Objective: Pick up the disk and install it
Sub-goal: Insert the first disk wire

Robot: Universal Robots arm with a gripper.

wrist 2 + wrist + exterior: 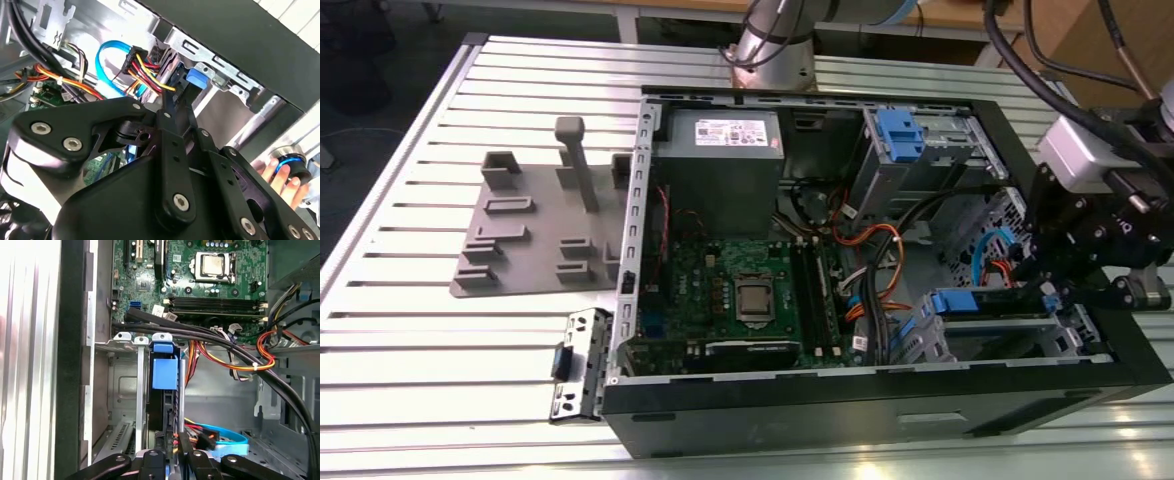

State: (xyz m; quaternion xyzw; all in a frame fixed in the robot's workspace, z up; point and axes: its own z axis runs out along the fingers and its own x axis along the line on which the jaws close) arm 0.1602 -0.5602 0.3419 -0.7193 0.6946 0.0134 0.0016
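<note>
The disk (164,375) stands on edge in the lower drive cage (122,390) of the open computer case (854,410), its blue rail tab facing the motherboard. My gripper (170,442) reaches into that cage, and its black fingers (186,447) sit partly open on either side of the disk's near edge. In the second wrist view the gripper (176,102) points at the disk's blue rail (195,79), close to red, yellow and blue cables. In the exterior view the gripper (1061,300) hangs over the case's right end beside the disk's blue rail (974,300).
Black and orange cable bundles (235,357) cross just beside the cage. The motherboard (747,290), a grey power supply (716,160) and an upper cage with a blue latch (907,135) lie inside the case. A grey fixture (534,230) rests on the slatted table. A person's hand (280,175) holds a knob.
</note>
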